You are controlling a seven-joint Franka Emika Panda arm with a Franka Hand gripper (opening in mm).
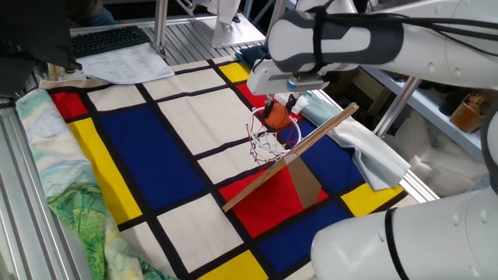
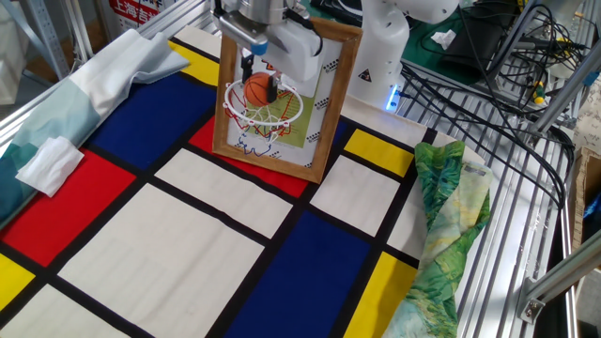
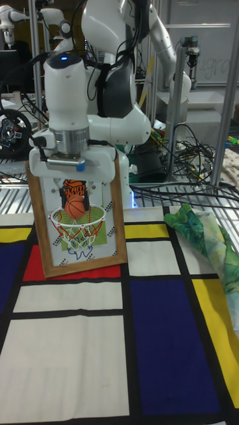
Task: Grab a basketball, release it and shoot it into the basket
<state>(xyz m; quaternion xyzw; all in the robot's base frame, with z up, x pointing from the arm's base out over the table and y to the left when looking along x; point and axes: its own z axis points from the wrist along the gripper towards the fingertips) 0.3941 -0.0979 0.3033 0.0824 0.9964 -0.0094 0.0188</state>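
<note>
Tall fixed view: the ball (image 3: 76, 206) is held between the closed fingers of the gripper (image 3: 75, 196), right over the hoop (image 3: 79, 224) on the framed board (image 3: 117, 219). The grab is done; release and the drop through the net are judged to be left. Nothing is seen in the way. A green cloth (image 2: 441, 216) lies well right, a white tissue (image 2: 49, 162) far left.
</note>
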